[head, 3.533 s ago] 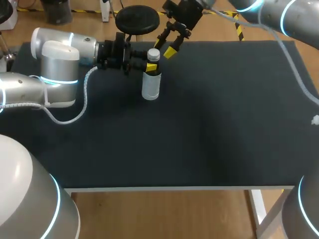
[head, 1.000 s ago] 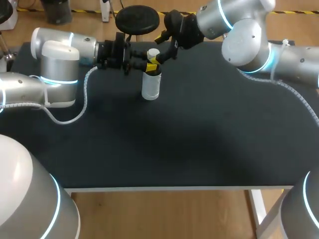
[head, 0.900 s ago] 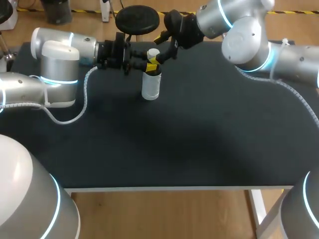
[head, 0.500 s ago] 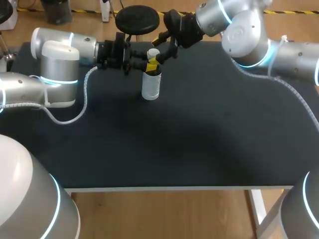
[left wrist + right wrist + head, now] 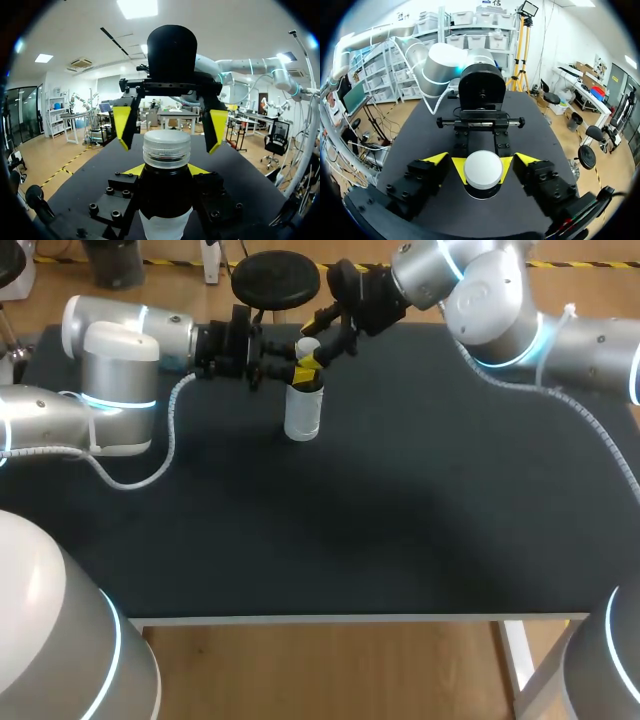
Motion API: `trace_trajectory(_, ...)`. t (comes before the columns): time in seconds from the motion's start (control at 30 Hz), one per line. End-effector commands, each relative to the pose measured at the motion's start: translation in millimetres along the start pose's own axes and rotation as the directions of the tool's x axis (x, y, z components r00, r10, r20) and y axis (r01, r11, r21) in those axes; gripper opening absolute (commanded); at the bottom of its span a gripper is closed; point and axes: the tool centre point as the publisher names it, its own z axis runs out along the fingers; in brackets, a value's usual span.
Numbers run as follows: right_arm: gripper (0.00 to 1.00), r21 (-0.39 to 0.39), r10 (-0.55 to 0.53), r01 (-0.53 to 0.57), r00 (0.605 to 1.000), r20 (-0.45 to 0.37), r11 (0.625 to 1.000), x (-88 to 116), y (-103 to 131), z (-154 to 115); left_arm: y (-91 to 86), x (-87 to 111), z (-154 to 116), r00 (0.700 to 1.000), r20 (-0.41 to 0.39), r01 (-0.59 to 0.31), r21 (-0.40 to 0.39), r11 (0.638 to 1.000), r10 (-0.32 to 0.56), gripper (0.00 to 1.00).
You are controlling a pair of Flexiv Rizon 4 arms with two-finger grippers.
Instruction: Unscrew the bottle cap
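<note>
Left pincer (image 5: pixel 297 373) tight on the bottle (image 5: pixel 303 418) neck, right pincer (image 5: pixel 482 161) apart astride the cap (image 5: pixel 483 170), above the black table (image 5: pixel 400 500).

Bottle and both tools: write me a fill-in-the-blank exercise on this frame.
The bottle stands ____ on the table.
The left tool is ____ on the bottle just below the cap.
The right tool, its fingers either side of the cap without touching it, is ____.
Missing words: upright; shut; open.
</note>
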Motion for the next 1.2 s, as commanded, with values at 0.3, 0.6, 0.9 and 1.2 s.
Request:
trace_trajectory(0.3,0.02,0.007,-0.009,0.009,1.000,-0.026,1.000,-1.8,-0.1,-1.0,0.6,-1.3,-0.2,1.000,-0.005,0.001,-0.001,1.000,-0.001,0.00)
trace_trajectory(0.6,0.00,-0.011,-0.089,0.089,0.991,-0.100,0.996,-0.1,-0.7,4.1,0.6,-1.3,-0.2,1.000,-0.005,0.001,-0.001,1.000,-0.001,0.00)
trace_trajectory(0.9,0.00,-0.085,-0.265,0.252,0.931,-0.250,0.964,-5.1,2.0,3.3,0.6,-1.3,-0.2,1.000,-0.005,0.001,-0.001,1.000,-0.001,0.00)
trace_trajectory(1.2,0.00,-0.147,-0.392,0.364,0.844,-0.366,0.920,-12.2,16.1,-14.9,0.6,-1.3,-0.2,1.000,-0.005,0.001,-0.001,1.000,-0.001,0.00)
